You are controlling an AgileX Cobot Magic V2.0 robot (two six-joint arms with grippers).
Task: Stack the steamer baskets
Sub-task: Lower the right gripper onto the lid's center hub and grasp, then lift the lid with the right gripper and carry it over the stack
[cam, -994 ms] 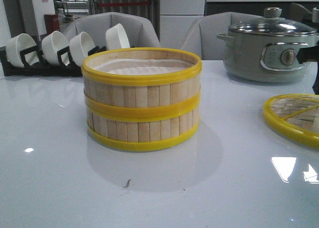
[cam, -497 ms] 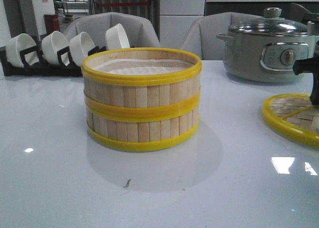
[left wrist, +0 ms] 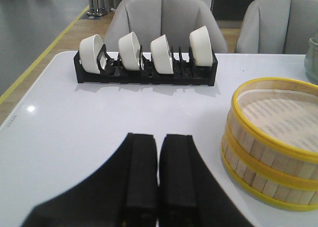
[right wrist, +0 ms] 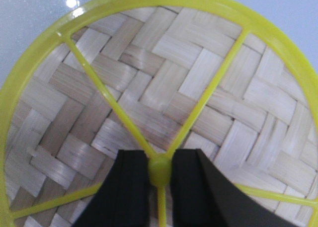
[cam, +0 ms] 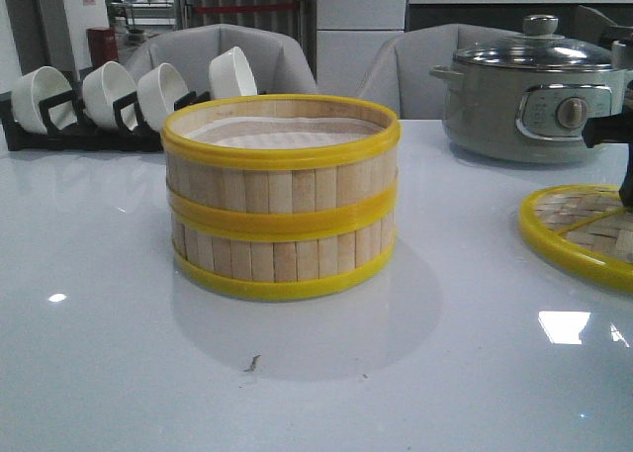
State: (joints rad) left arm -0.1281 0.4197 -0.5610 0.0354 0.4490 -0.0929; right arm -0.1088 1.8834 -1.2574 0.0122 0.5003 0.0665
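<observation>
While the two slatted bamboo steamer baskets with yellow rims [cam: 281, 197] sit stacked at frame centre, the right gripper [right wrist: 160, 171] pinches the woven lid's yellow knob [right wrist: 160, 169] and the left gripper [left wrist: 158, 173] is pressed together.

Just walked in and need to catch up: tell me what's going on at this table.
The two steamer baskets already stand stacked on the white table. The right gripper has its fingers on either side of the yellow knob of the woven lid, which lies on the table to the right. The left gripper is shut and empty, apart from the baskets.
</observation>
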